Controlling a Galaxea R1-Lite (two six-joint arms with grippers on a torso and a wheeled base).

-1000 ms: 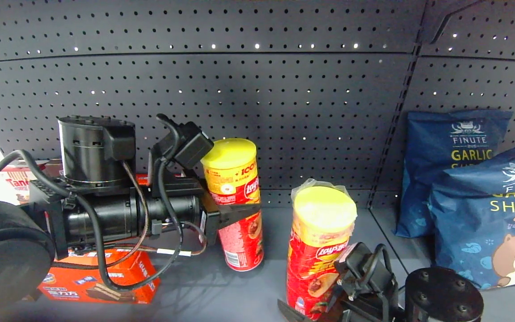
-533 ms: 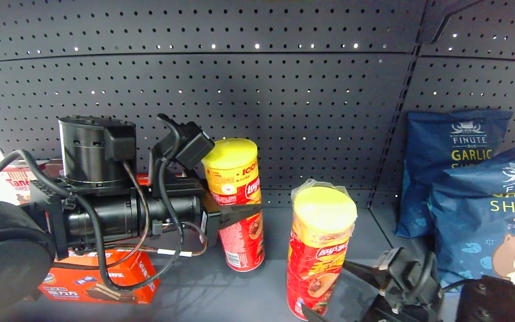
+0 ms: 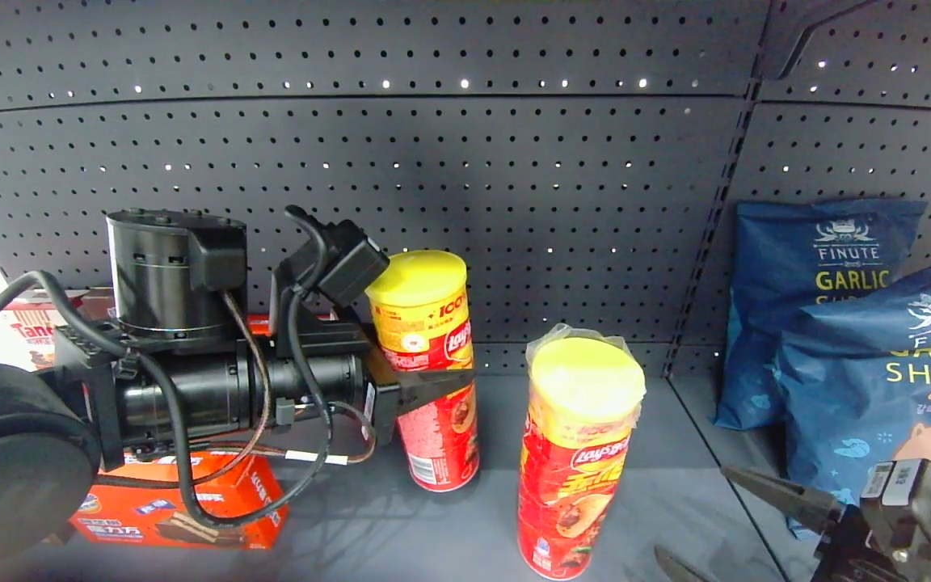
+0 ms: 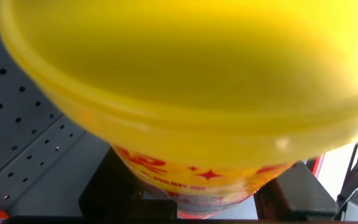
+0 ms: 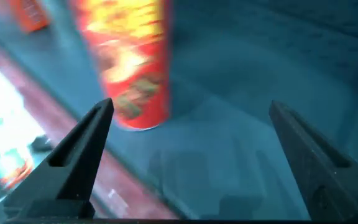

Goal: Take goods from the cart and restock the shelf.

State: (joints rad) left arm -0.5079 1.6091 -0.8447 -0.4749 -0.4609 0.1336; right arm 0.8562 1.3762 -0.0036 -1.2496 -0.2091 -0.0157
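Note:
Two red chip cans with yellow lids stand on the grey shelf (image 3: 465, 525). My left gripper (image 3: 431, 386) comes in from the left and is shut on the rear can (image 3: 425, 339) at mid-height. Up close, that can's body sits between the left gripper (image 4: 201, 196) fingers. The front can (image 3: 579, 461) stands free, plastic wrap loose at its top. My right gripper (image 3: 696, 513) hangs open to the right of it, low at the shelf front, touching nothing. In the right wrist view the front can (image 5: 132, 62) lies beyond the open right gripper (image 5: 191, 106).
Two blue snack bags (image 3: 813, 299) (image 3: 894, 388) lean at the right beyond a seam in the shelf. An orange biscuit box (image 3: 183, 501) lies under my left arm, with a red-and-white box (image 3: 33, 323) behind it. A pegboard wall (image 3: 514, 178) closes the back.
My right gripper has drawn back to the right, away from the front can, which stays standing. The left arm and its can have hardly moved.

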